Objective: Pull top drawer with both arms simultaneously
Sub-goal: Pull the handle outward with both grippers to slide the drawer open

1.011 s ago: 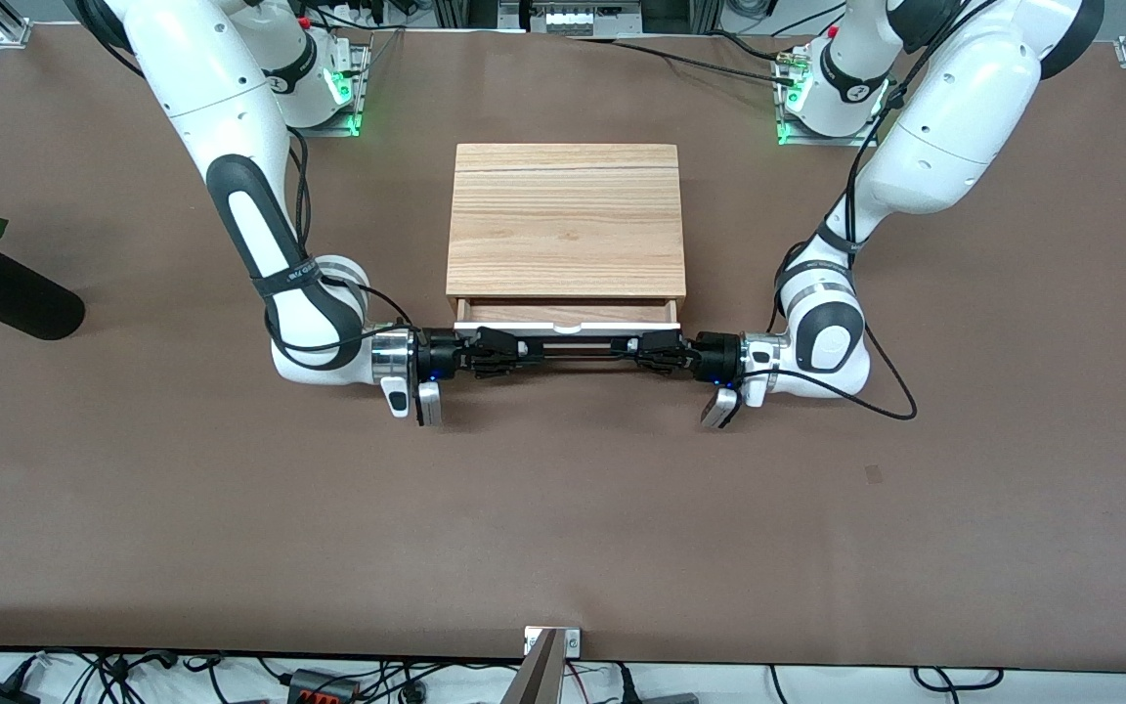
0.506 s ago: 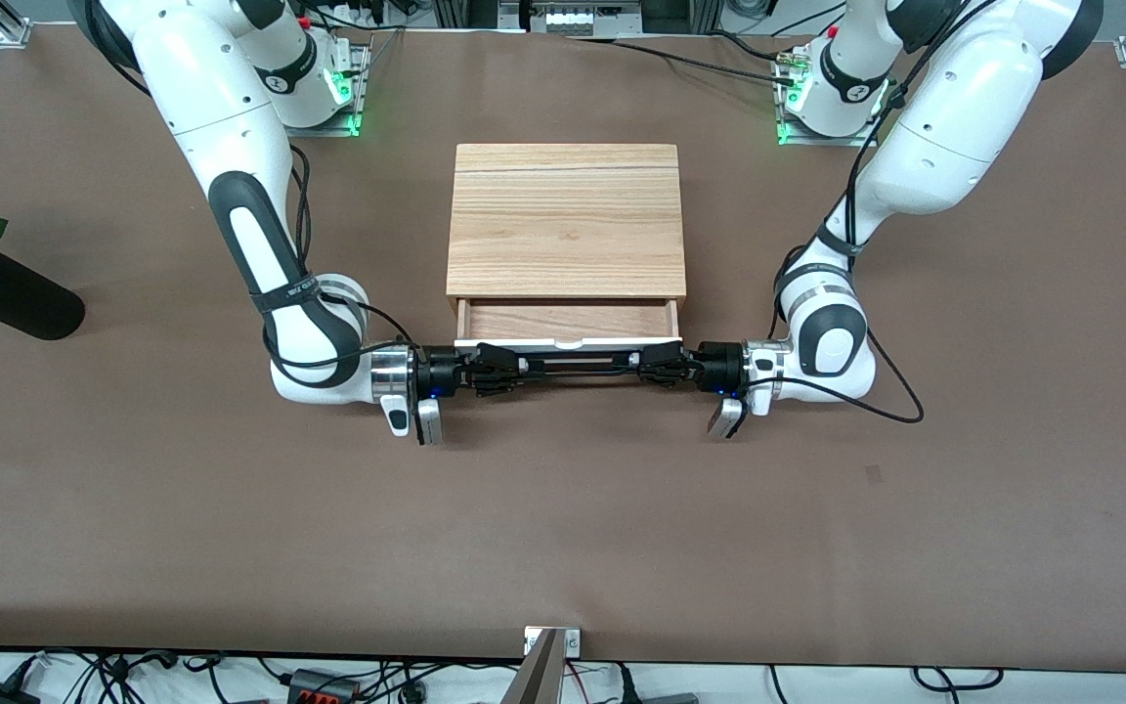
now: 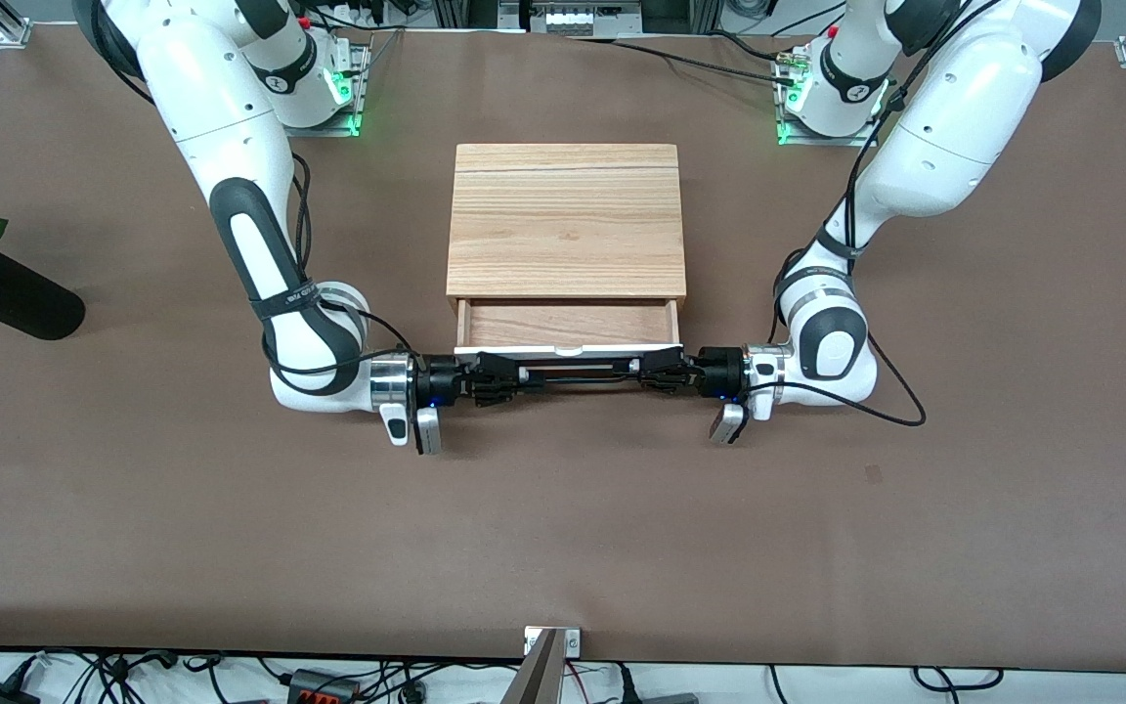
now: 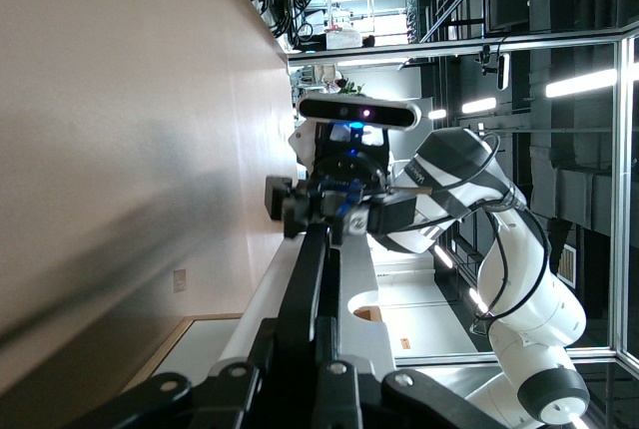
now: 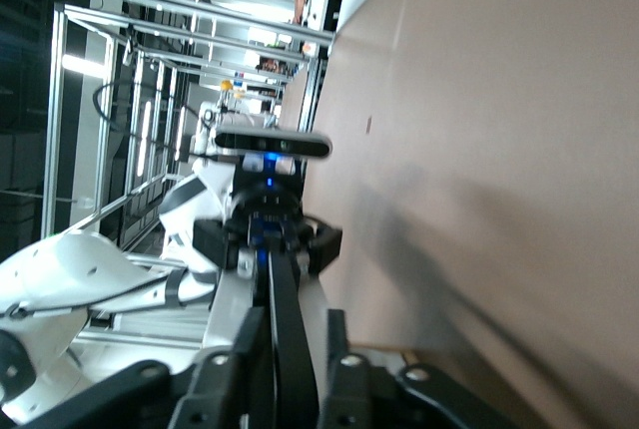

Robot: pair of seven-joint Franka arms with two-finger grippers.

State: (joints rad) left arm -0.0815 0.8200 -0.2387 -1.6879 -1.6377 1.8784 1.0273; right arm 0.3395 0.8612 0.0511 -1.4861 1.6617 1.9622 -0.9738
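Note:
The top drawer point(image 3: 568, 323) stands pulled partly out of the light-wood cabinet point(image 3: 566, 220), its wood inside showing. Its white front point(image 3: 524, 349) faces the front camera, with the long black bar handle point(image 3: 578, 374) in front of it. My right gripper point(image 3: 516, 376) is at the handle's end toward the right arm. In the right wrist view point(image 5: 294, 330) one finger touches the bar point(image 5: 289, 355) and the other stands off with a gap. My left gripper point(image 3: 643, 373) holds the opposite end, and in the left wrist view point(image 4: 297, 337) it is shut tight on the bar point(image 4: 300, 279).
A dark vase with a red rose point(image 3: 11, 298) lies near the table edge at the right arm's end. Black cables point(image 3: 890, 406) trail on the table by the left arm's wrist. The brown table point(image 3: 563, 528) stretches toward the front camera.
The drawer has slid farther out toward the front camera, most of it in the first half second. Both grippers moved with the handle.

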